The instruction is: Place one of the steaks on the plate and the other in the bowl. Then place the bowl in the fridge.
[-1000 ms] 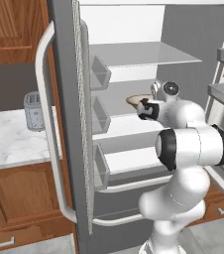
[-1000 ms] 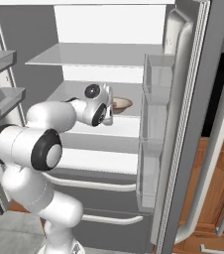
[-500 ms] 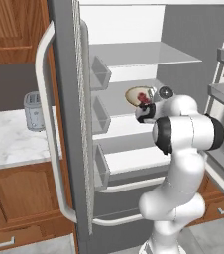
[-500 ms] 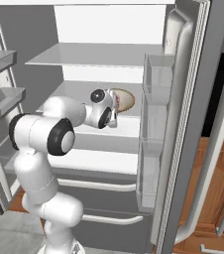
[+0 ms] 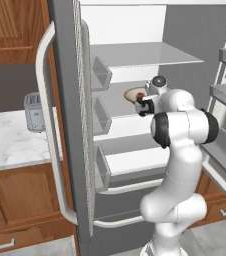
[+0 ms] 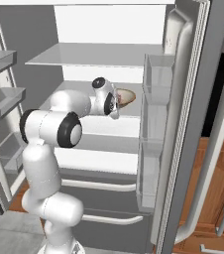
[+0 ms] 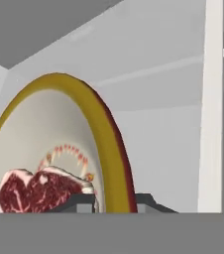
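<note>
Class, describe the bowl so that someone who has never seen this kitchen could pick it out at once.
Look into the open grey fridge, at its middle shelf. At the end of the white arm, the gripper pinches the rim of the bowl: tan-rimmed, cream inside, holding a dark red marbled steak.

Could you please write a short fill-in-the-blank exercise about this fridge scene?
1. The small tan-rimmed bowl holds a dark red ____ with white marbling.
2. The two-finger gripper is shut on the bowl's ____.
3. Both doors of the tall grey fridge are ____.
4. On the marble counter stands a grey ____.

Missing words: steak; rim; open; toaster
</note>
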